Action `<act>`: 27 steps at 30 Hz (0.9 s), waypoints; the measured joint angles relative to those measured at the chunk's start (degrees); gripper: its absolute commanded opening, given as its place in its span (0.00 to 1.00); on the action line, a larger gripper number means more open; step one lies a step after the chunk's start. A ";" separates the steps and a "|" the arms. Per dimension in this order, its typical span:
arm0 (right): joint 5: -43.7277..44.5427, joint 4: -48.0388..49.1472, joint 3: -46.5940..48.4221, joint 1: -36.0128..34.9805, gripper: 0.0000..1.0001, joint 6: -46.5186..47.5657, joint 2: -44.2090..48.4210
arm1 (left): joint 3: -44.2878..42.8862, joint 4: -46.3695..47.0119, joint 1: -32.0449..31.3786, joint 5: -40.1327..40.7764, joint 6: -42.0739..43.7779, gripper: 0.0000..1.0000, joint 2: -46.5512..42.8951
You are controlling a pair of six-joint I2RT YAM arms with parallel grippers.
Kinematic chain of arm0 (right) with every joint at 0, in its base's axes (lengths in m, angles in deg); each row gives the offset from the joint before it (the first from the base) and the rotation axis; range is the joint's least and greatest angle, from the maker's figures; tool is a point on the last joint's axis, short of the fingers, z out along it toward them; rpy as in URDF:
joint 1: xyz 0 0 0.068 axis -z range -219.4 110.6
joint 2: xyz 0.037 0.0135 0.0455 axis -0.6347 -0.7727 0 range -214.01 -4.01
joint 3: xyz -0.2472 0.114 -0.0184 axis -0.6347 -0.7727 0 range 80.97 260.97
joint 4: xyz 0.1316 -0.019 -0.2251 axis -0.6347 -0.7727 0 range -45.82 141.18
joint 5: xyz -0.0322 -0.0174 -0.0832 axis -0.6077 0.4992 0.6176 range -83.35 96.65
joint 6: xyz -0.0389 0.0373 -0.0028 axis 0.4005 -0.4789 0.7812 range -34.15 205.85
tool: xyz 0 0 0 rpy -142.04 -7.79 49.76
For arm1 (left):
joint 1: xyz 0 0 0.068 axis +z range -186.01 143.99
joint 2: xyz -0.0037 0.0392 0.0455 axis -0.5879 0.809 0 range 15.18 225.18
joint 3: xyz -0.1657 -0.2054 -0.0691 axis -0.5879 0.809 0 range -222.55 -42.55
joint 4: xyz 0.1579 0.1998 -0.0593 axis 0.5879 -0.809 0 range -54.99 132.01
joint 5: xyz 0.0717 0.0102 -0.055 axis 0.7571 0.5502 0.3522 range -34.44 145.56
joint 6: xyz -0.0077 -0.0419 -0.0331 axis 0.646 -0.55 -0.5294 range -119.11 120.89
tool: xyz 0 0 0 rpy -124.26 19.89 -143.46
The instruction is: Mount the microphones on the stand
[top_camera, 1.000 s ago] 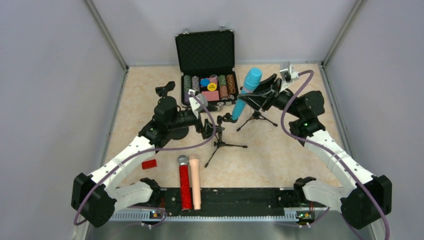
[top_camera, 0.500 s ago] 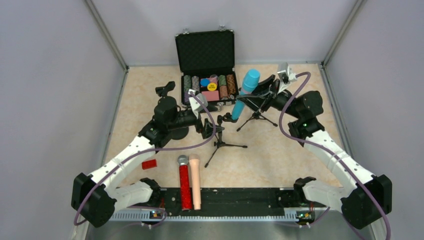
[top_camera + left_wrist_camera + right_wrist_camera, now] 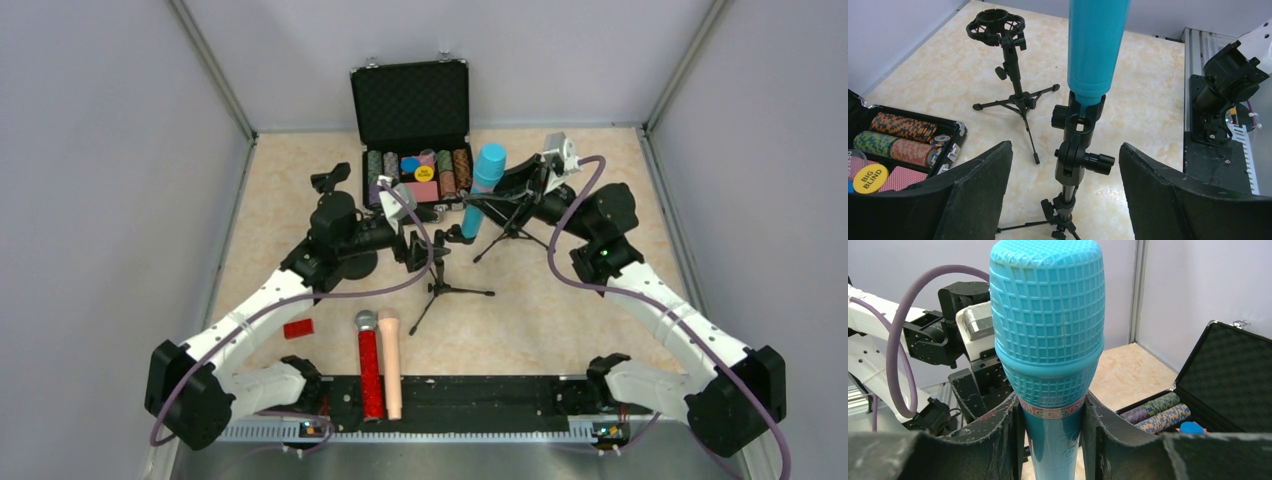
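The light blue microphone point(image 3: 482, 190) stands tilted, its lower end in the clip point(image 3: 1079, 114) of the middle stand point(image 3: 440, 282). My right gripper point(image 3: 1050, 415) is shut on its handle just below the mesh head point(image 3: 1047, 315). My left gripper point(image 3: 1065, 155) is open, a finger point(image 3: 973, 192) on each side of the stand's swivel joint point(image 3: 1075, 160), not touching it. The glittery red microphone point(image 3: 369, 372) and the peach-beige microphone point(image 3: 390, 362) lie side by side at the near edge.
An open case of poker chips point(image 3: 412, 130) sits at the back. A second tripod stand point(image 3: 513, 235), with a ring top, stands behind the blue microphone. A small red block point(image 3: 298, 328) lies near the left arm.
My right gripper has shifted left with the blue microphone, swinging its head leftward while the tail stays at the clip. My left jaws have narrowed a little around the stand.
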State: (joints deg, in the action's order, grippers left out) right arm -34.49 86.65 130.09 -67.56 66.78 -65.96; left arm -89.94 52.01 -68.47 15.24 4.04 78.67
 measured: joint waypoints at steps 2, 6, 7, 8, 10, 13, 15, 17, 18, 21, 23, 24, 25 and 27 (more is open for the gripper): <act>0.33 -0.15 0.00 -0.20 0.00 0.33 0.00 | 0.00 0.83 -0.04 0.11 -0.26 0.79 0.83; 0.72 -0.35 0.00 -0.46 0.00 0.85 0.00 | -0.04 2.10 -0.26 0.11 -0.52 0.71 2.78; 0.81 -0.35 0.00 -0.55 0.00 0.98 0.00 | -0.07 2.23 -0.33 0.04 -0.61 0.67 3.23; 0.85 -0.37 0.00 -0.59 0.00 1.11 0.00 | -0.07 2.38 -0.44 -0.31 -0.76 0.63 3.63; 1.03 -0.39 0.00 -0.59 0.00 1.38 0.00 | -0.17 2.47 -0.70 -0.59 -0.90 0.57 4.20; 1.22 -0.39 0.00 -0.59 0.00 1.70 0.00 | -0.31 2.51 -1.14 -1.33 -1.16 0.41 4.44; 1.46 -0.37 0.00 -0.59 0.00 2.08 0.00 | -0.39 2.58 -1.31 -1.88 -0.98 0.29 4.44; 1.64 -0.39 0.00 -0.61 0.00 2.16 0.00 | -0.42 2.73 -1.33 -2.10 -0.35 0.14 4.44; 1.66 -0.42 0.00 -0.63 0.00 2.16 0.00 | -0.42 2.71 -1.33 -2.25 -0.33 0.07 4.44; 1.75 -0.48 0.00 -0.90 0.00 2.58 0.00 | -0.42 2.71 -1.33 -2.29 -0.24 0.00 4.44; 1.90 -0.57 0.00 -1.09 0.00 3.02 0.00 | -0.42 2.75 -1.33 -2.29 -0.26 0.00 4.44; 1.99 -0.59 0.00 -1.18 0.00 3.17 -0.02 | -0.42 2.78 -1.33 -2.29 -0.28 0.00 4.44; 2.08 -0.61 0.00 -1.33 0.00 3.48 -0.04 | -0.39 2.82 -1.33 -2.29 -0.37 0.00 4.44; 2.14 -0.59 0.00 -1.46 0.00 3.85 -0.09 | -0.42 2.97 -1.33 -2.29 -0.57 0.00 4.55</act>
State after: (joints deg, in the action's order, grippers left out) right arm -32.35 86.06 130.09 -69.03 70.63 -66.05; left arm -90.36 54.98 -69.81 12.95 3.48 83.21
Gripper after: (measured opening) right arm 0.378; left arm 0.461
